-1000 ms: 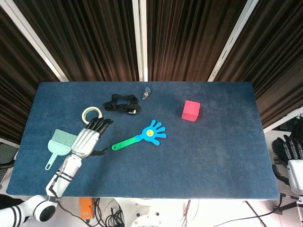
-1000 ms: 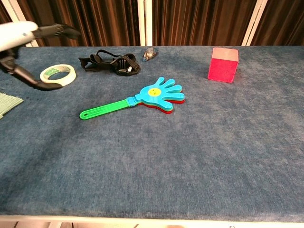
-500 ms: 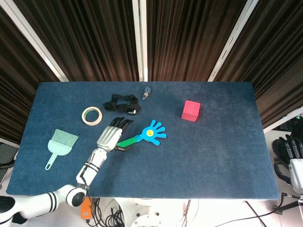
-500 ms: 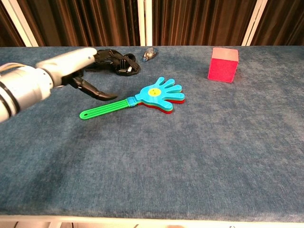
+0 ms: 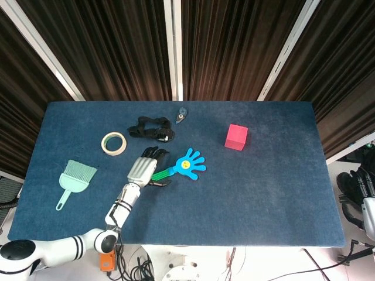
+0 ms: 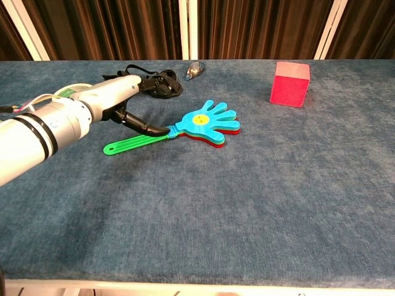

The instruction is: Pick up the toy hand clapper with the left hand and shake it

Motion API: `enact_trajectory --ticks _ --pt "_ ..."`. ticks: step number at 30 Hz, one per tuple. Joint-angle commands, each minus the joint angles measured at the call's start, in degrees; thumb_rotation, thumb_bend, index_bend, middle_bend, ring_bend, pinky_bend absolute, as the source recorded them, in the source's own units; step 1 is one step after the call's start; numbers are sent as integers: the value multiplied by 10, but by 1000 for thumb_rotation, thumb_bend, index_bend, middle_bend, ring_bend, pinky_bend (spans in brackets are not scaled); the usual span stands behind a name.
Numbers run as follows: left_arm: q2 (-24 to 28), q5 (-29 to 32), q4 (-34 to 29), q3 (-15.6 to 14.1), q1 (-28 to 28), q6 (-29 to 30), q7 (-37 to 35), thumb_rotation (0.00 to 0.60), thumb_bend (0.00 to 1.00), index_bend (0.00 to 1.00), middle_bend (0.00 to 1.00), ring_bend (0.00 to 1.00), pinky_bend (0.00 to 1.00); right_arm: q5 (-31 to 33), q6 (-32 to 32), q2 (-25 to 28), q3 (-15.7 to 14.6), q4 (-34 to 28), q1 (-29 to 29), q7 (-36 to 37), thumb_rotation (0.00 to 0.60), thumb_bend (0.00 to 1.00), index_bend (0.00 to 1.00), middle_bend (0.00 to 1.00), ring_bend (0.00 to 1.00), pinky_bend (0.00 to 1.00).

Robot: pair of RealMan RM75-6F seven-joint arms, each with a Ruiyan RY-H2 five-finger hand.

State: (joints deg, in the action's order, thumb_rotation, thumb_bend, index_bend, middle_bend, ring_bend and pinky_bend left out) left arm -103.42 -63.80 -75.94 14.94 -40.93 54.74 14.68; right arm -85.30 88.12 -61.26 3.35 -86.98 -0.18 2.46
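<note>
The toy hand clapper (image 5: 184, 165) (image 6: 203, 123) lies flat on the blue table, its blue hand-shaped head to the right and its green handle (image 6: 133, 143) pointing left. My left hand (image 5: 142, 168) (image 6: 117, 102) hovers over the handle, fingers apart and stretched past it toward the black strap, thumb hanging down by the handle's upper part. It holds nothing. My right hand (image 5: 361, 188) hangs off the table's right edge in the head view, dark fingers only partly visible.
A black strap (image 5: 151, 129) lies just beyond the left hand, a tape roll (image 5: 113, 143) to its left, and a teal brush (image 5: 74, 179) further left. A small tape dispenser (image 5: 182, 113) sits at the back. A red cube (image 5: 236, 137) stands right of the clapper.
My left hand has swept rightward from beside the brush and tape roll to above the clapper's green handle. The clapper has not moved.
</note>
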Motion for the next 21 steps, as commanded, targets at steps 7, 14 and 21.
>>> enact_trajectory --ticks 7,14,21 --pt "-37 28 48 -7 -11 5 32 372 147 174 112 22 16 0 -1 -2 0 1 -1 0 600 281 0 0 0 0" --pt "-62 32 77 -3 -19 1 22 372 147 203 112 22 14 5 -9 -7 0 7 1 2 600 283 0 0 0 0" --pt "-86 37 110 2 -28 -4 18 409 148 262 112 22 15 9 -7 -6 1 7 -1 3 600 285 0 0 0 0"
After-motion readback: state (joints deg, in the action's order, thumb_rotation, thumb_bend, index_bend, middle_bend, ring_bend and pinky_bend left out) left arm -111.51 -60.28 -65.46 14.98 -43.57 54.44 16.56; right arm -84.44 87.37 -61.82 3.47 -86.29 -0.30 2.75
